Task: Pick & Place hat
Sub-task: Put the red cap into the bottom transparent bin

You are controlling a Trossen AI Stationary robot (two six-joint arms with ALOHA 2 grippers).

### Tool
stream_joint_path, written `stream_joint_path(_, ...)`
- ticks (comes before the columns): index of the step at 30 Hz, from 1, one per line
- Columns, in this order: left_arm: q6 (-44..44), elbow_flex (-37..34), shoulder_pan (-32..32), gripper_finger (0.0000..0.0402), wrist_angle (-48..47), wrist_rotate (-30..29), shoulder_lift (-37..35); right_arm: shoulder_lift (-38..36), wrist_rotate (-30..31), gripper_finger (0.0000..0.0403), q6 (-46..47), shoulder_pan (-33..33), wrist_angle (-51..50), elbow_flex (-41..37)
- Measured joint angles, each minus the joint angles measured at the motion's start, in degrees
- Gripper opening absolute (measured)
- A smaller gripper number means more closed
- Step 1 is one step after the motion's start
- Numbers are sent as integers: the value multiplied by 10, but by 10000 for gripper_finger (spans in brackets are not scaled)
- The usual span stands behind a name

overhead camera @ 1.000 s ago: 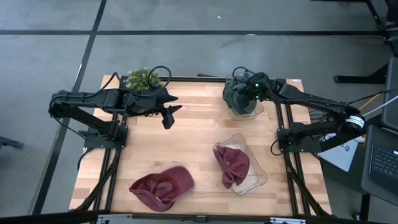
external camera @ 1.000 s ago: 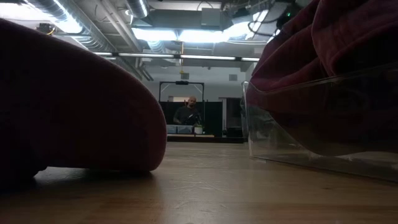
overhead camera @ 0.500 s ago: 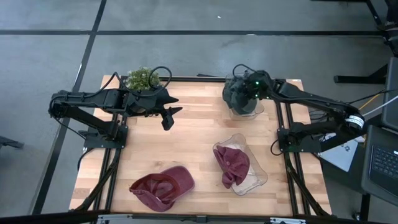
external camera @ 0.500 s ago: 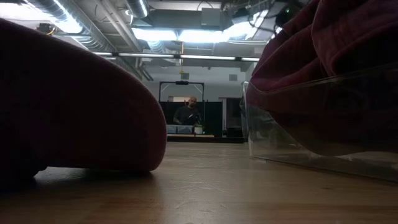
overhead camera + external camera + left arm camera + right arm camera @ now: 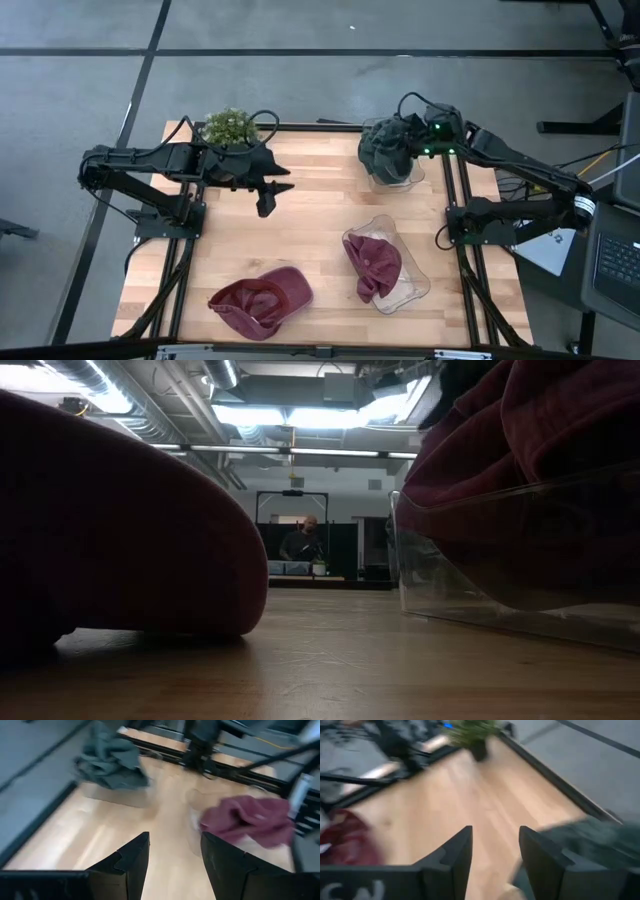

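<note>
A maroon hat (image 5: 260, 299) lies flat on the table near its near edge; it also fills the left of the low view as the maroon hat (image 5: 120, 530). A second maroon hat (image 5: 374, 264) sits in a clear tray (image 5: 415, 285). A dark green hat (image 5: 388, 152) rests in a clear bowl at the far right. My left gripper (image 5: 266, 196) hangs open over the bare middle-left of the table, apart from every hat. My right gripper (image 5: 408, 138) is open and hovers at the green hat's right side; its wrist view shows that green hat (image 5: 592, 837) beside the fingers.
A small potted plant (image 5: 230, 125) stands at the far left corner behind my left arm. Bare wood (image 5: 310, 220) spreads between the arms. The clear tray wall (image 5: 480, 560) rises on the low view's right. A person (image 5: 305, 544) sits far off in the room.
My right arm has drawn back toward the table's right edge, its wrist moving away from over the green hat. My left gripper has dipped slightly toward the near edge. The hats have stayed put.
</note>
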Motion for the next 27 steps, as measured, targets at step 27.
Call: stream_joint_path(27, -148, 0, -277, 173, -56, 401, 173, -38, -3, 172, -60, 165, -16, 50)
